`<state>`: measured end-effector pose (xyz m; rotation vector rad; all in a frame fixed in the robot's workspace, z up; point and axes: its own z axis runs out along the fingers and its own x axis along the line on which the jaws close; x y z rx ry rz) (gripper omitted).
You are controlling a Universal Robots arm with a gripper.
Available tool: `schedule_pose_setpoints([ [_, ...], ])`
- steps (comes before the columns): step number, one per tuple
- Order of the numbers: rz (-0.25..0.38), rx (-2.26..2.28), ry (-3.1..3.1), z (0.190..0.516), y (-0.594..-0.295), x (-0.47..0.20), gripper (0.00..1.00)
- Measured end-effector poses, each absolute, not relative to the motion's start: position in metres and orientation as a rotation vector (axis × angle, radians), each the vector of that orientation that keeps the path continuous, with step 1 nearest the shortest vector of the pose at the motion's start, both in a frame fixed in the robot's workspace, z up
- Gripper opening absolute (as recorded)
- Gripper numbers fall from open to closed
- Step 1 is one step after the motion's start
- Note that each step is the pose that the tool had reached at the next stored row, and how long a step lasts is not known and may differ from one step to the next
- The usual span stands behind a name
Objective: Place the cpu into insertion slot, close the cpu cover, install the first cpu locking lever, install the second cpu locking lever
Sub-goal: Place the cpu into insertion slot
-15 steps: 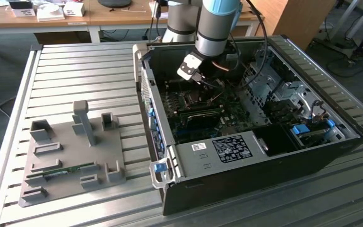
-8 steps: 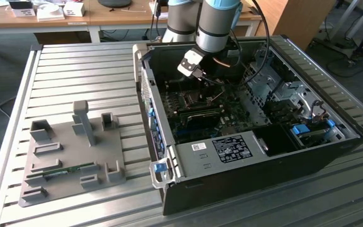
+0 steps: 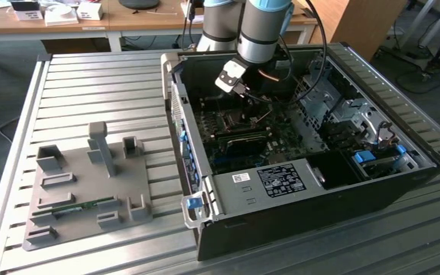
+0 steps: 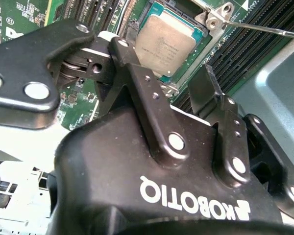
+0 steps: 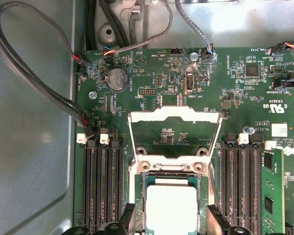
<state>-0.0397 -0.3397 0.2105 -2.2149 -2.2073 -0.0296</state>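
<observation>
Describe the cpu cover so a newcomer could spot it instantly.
In the first wrist view, find the green motherboard with black memory slots flanking the grey-topped cpu. The cpu cover is the silver frame lying open right beside that cpu; unlike its neighbours, it has a square window with board showing through.

arm (image 3: 260,34) | inside open computer case (image 3: 297,223) | hand (image 3: 244,96) above motherboard (image 3: 231,150)
</observation>
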Motion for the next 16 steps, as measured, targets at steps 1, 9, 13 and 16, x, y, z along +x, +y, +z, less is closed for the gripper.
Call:
schedule_pose_setpoints([
  [1, -0.030, -2.215, -2.207, 0.2106, -0.3397, -0.0397, 0.66],
  [9, -0.030, -2.215, -2.207, 0.2110, -0.3397, -0.0397, 0.30],
  [13, -0.030, -2.215, -2.207, 0.2112, -0.3397, -0.0397, 0.18],
  [16, -0.030, -2.215, -2.207, 0.2113, -0.3397, -0.0397, 0.11],
])
